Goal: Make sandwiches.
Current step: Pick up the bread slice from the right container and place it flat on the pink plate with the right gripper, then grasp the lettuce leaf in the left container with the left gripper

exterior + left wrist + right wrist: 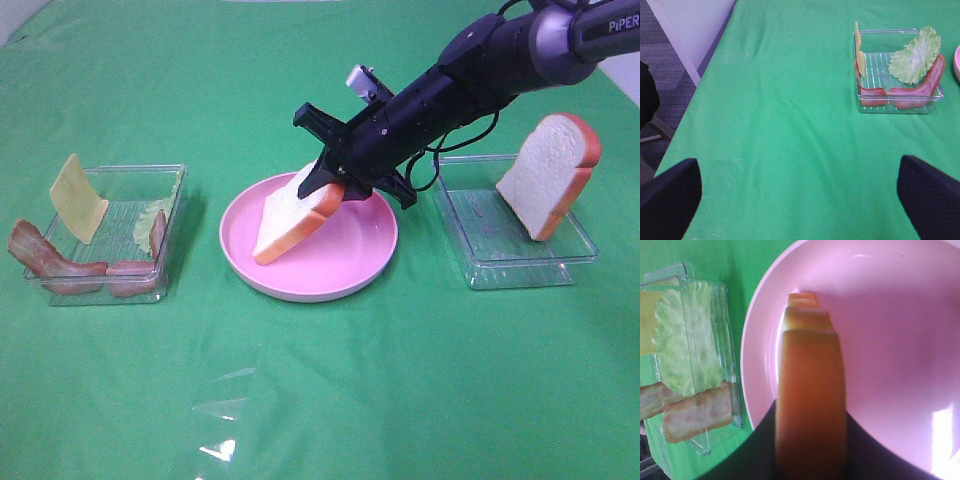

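Right jaws: closed on the crust edge of the held bread slice [290, 220] [810, 390]; we see a dark finger pressed on each face in the wrist view.
Held slice, position: tilted over the pink plate [350, 265], upper end in the jaws, lower end down at the plate's floor. We cannot tell whether it touches.
Left jaws: wide apart, nothing between them; both fingers [670, 200] hang above bare green cloth, well apart from the left tray [900, 107].
Sandwich parts: no stack is built. The second bread slice [550, 175] leans upright in the right tray [480, 270]. The cheese [78, 200], lettuce [915, 55] and bacon [50, 260] are in the left tray.
Materials: both slices have a white, foam-like face and an orange crust. The plate is round, glossy and shallow-rimmed. The trays are clear, square and ribbed on the floor.
Fillings: the cheese is a flat yellow square standing on edge; the lettuce is pale green and crinkled; the bacon strips are reddish-brown and curled along the tray wall.
Worktop [320, 400]: green cloth, lightly creased.
Edges and room: the plate sits between the two trays with cloth showing on both sides. We note wide open cloth in front of the plate.
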Motion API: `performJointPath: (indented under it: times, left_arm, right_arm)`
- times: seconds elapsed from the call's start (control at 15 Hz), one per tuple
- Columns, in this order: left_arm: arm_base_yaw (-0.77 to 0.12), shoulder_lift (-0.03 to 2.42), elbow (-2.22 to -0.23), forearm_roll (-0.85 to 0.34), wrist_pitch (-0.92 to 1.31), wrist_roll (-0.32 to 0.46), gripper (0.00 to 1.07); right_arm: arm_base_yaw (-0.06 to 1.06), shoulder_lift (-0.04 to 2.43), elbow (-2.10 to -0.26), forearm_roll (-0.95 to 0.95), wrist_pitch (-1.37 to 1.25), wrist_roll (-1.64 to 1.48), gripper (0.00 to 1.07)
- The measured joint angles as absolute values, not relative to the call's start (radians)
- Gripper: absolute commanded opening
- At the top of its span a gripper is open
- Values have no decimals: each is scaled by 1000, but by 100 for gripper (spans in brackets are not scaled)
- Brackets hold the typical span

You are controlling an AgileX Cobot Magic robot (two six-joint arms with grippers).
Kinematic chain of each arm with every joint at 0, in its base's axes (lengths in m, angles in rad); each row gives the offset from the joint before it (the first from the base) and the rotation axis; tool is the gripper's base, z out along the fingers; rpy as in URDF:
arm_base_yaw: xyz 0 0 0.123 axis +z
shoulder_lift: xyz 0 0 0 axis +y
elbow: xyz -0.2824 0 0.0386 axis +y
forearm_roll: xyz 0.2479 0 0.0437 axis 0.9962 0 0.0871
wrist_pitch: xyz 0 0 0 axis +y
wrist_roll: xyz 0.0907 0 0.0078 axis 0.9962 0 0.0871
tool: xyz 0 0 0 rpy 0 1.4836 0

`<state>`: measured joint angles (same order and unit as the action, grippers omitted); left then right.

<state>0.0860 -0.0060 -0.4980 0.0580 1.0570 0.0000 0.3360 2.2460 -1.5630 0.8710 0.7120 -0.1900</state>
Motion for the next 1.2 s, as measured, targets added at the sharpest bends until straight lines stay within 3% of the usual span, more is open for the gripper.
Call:
performJointPath:
  times: [0.07,0.13,0.27,0.33,1.0,1.2]
  left_arm:
    - [86,-6,-498,58,1057,0,102]
    - [86,-6,-498,58,1057,0,102]
    - [86,-6,-498,58,1057,0,102]
    - [86,-6,-498,58,1057,0,102]
    - [86,-6,-498,58,1057,0,102]
    - [86,-6,-498,59,1057,0,102]
  right_arm:
    - [336,2246,-1564,857,712,-187,2]
    - [336,2246,-1565,842,712,-173,16]
    - [336,2242,-1565,771,723,-114,79]
    - [336,2236,-1567,724,745,-98,100]
    - [323,2007,-1749,98,1099,110,99]
    - [151,1930,-1775,12,1187,118,99]
